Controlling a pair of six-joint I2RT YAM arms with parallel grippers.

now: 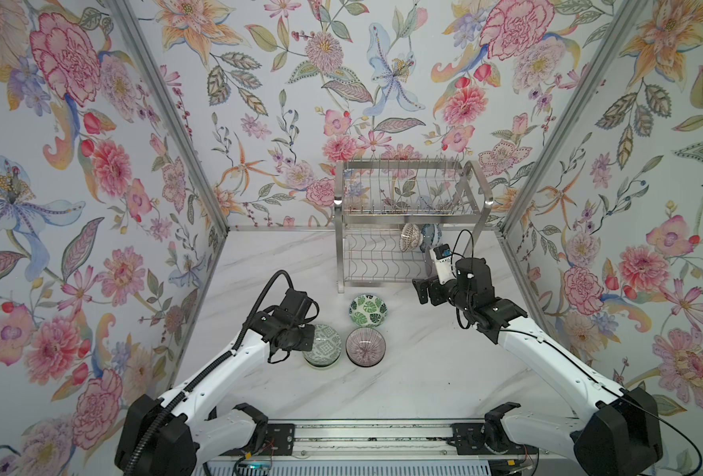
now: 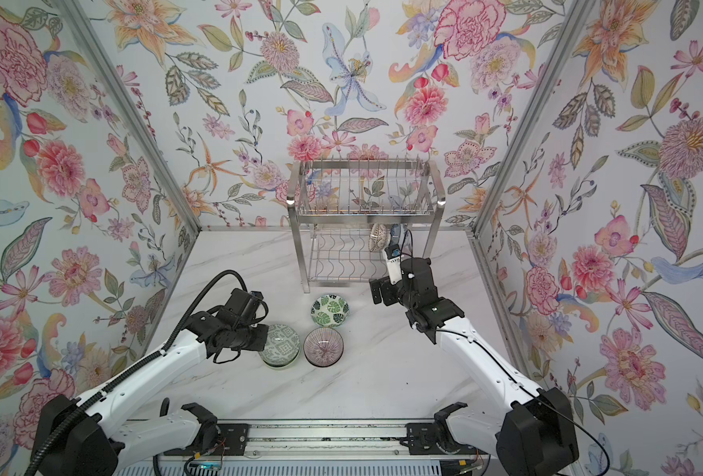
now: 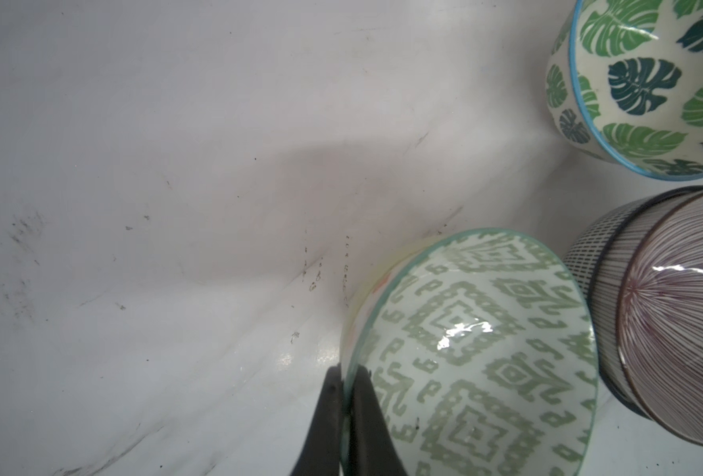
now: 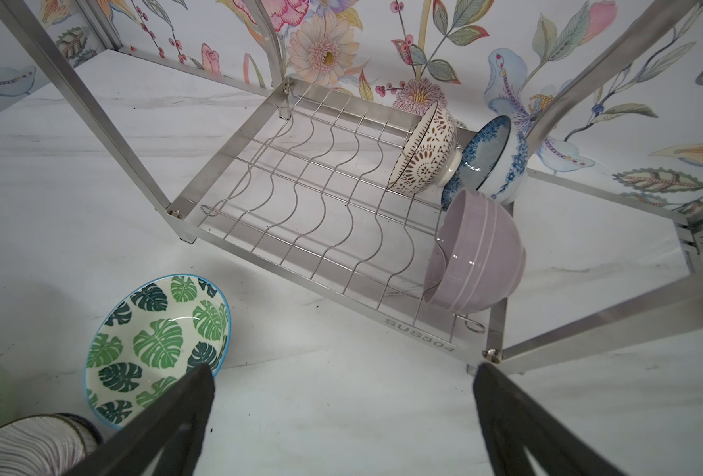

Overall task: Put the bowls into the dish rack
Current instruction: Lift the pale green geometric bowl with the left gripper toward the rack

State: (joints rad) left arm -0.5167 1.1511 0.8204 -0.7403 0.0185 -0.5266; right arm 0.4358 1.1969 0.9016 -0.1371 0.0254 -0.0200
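My left gripper (image 3: 347,385) is shut on the rim of the grey-green geometric bowl (image 3: 486,350), one finger inside and one outside; in both top views this bowl (image 1: 324,345) (image 2: 282,349) sits at the front left of the bowl group. Beside it are the purple-lined bowl (image 1: 365,347) (image 3: 671,313) and the green leaf bowl (image 1: 367,310) (image 4: 156,350). My right gripper (image 4: 343,375) (image 1: 422,290) hangs open and holds nothing, in front of the dish rack (image 1: 403,212) (image 4: 420,338). On the lower shelf stand a white lattice bowl (image 4: 424,156), a blue floral bowl (image 4: 494,160) and a lilac bowl (image 4: 481,255).
The rack stands at the back of the white marble table (image 1: 424,371), right of the middle. Flowered walls close in the back and both sides. A metal rail (image 1: 366,437) with the arm bases runs along the front edge.
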